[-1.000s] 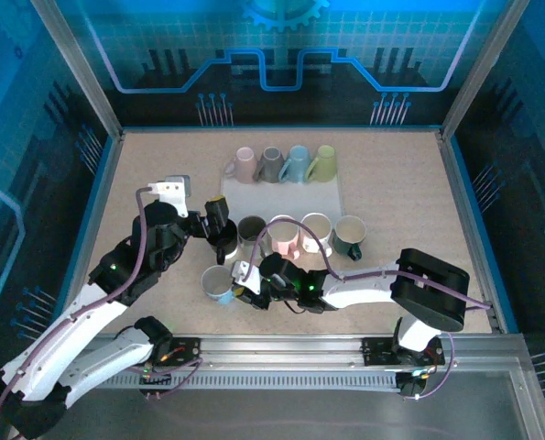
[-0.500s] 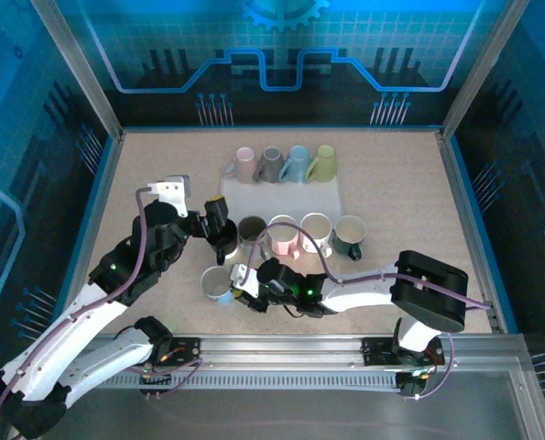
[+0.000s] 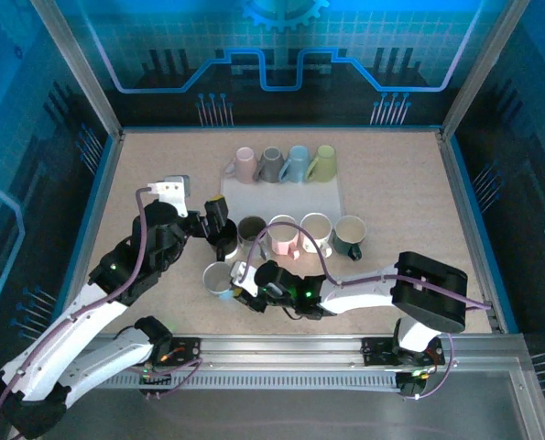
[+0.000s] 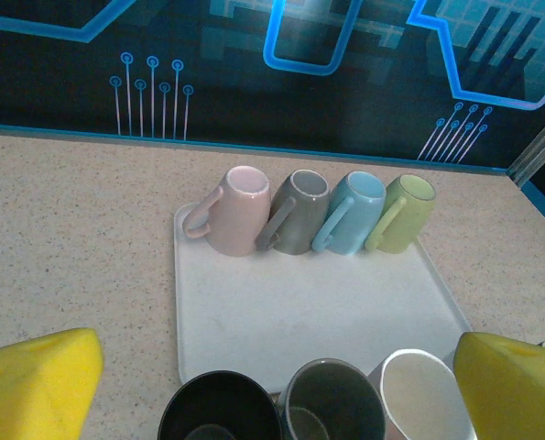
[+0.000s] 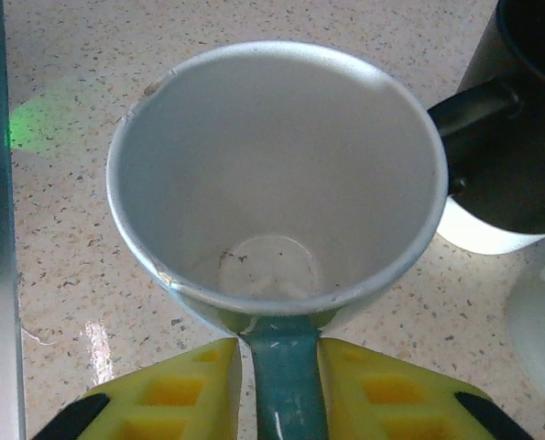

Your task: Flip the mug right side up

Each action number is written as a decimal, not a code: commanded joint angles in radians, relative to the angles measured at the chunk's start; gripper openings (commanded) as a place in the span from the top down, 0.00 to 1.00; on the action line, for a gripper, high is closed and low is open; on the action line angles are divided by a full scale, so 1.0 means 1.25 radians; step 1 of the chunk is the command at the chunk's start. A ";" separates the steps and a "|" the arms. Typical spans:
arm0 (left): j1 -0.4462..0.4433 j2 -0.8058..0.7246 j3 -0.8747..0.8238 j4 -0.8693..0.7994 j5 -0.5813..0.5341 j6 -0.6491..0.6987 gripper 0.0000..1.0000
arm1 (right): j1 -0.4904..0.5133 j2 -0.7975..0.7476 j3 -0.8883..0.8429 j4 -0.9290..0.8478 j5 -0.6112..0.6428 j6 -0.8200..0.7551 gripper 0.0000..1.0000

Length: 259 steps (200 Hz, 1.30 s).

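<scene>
1. Where the speckled beige table (image 3: pixel 391 174) nears its front edge, the pale blue ceramic mug (image 3: pixel 216 275) is seen upright, mouth up, at 6 o'clock of the black mug (image 3: pixel 226 249).
2. Its teal handle (image 5: pixel 282 390) is flanked closely by R gripper (image 5: pixel 279 356) fingers. Pinch vs. mere contact can't be told.
3. L gripper (image 4: pixel 277 371) fingers are spread wide, at 12 o'clock of the blue mug.

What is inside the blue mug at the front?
The mug looks empty: a white inside with a few dark specks on the bottom. Its near inner wall is hidden behind the rim.
</scene>
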 commanded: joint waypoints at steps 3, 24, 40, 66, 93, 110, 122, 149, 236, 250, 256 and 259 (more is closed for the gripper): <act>0.003 -0.004 -0.012 0.010 -0.020 0.011 0.01 | 0.027 -0.016 0.028 -0.008 0.013 0.006 0.66; 0.003 -0.005 -0.012 0.011 -0.020 0.013 0.01 | 0.041 -0.031 0.018 -0.017 0.016 0.004 0.59; 0.003 -0.006 -0.012 0.012 -0.019 0.014 0.01 | 0.050 -0.038 0.011 -0.028 0.017 0.006 0.56; 0.003 -0.007 -0.012 0.011 -0.018 0.014 0.01 | 0.066 -0.039 0.008 -0.041 0.004 0.003 0.54; 0.003 -0.008 -0.012 0.011 -0.016 0.014 0.01 | 0.076 -0.029 0.019 -0.039 -0.043 0.001 0.54; 0.003 -0.008 -0.011 0.011 -0.015 0.015 0.01 | 0.081 -0.014 0.038 -0.042 -0.066 -0.002 0.54; 0.004 -0.008 -0.012 0.010 -0.014 0.015 0.01 | 0.086 -0.001 0.052 -0.047 -0.074 -0.004 0.54; 0.003 -0.008 -0.013 0.009 -0.015 0.016 0.01 | 0.086 0.000 0.055 -0.051 -0.043 0.004 0.52; 0.004 0.112 0.055 -0.038 0.097 -0.026 0.01 | 0.026 -0.245 0.032 -0.209 0.028 -0.009 0.48; 0.004 0.178 0.102 -0.075 0.122 -0.056 0.01 | 0.008 -0.285 0.069 -0.302 0.067 0.011 0.47; 0.003 0.206 0.125 -0.099 0.116 -0.080 0.01 | -0.004 -0.300 0.090 -0.346 0.065 0.013 0.48; 0.003 0.224 0.141 -0.112 0.112 -0.094 0.01 | -0.010 -0.308 0.096 -0.365 0.068 0.015 0.48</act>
